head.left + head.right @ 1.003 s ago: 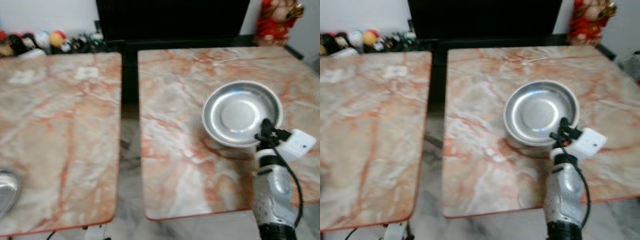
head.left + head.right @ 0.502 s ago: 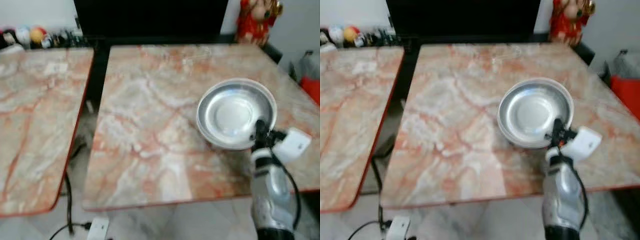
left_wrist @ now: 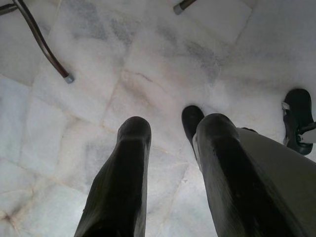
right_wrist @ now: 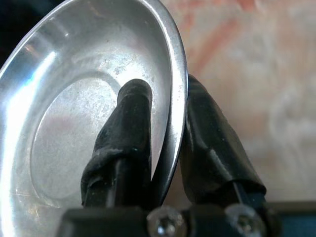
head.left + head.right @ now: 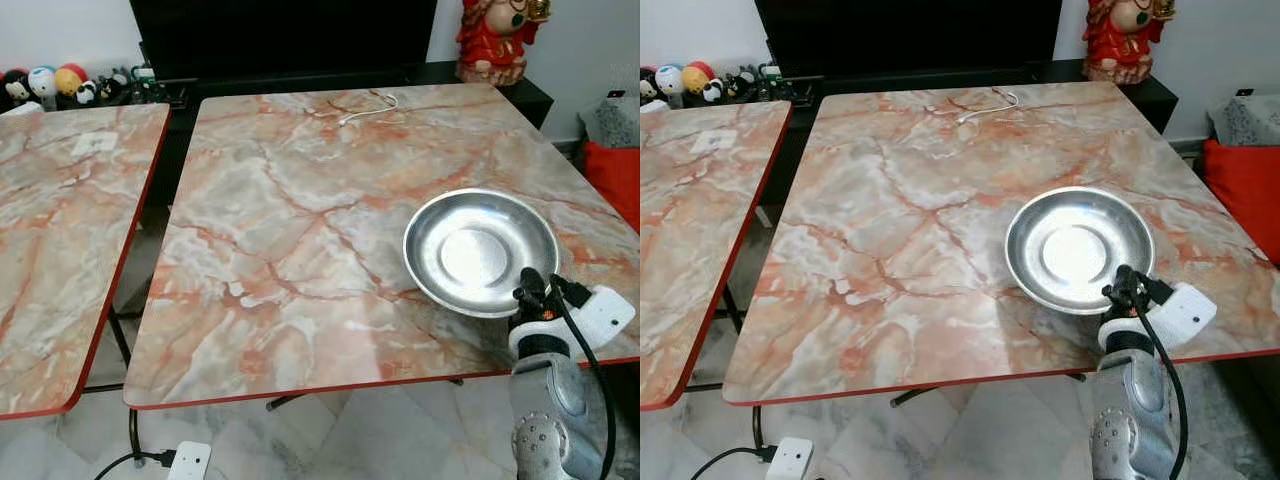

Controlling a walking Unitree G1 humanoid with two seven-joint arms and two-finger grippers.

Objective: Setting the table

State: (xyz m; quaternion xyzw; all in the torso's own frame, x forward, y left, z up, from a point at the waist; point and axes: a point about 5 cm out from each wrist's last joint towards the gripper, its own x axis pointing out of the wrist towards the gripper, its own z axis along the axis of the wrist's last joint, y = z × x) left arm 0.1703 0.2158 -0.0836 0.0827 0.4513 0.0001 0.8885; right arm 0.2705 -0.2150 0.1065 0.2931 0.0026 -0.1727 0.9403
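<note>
Plate point(image 5: 481, 251) sat over the marble table point(image 5: 300, 230) near its right front edge, round so no long axis, hollow up, right gripper point(image 4: 165, 148) pinching the near rim with 2 fingers; lower level, then release; left gripper point(image 3: 170, 163) hung empty, fingers apart.

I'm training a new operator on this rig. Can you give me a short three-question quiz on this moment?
1. True or false: the right gripper pinches the plate by its rim.
2. Which table carries a white cable? A) the left table B) the right table
3. Fill in: the left gripper points down at the ____.

Key: 1 true, one finger inside the plate and one outside. 2 B, near its far edge. 3 floor.
</note>
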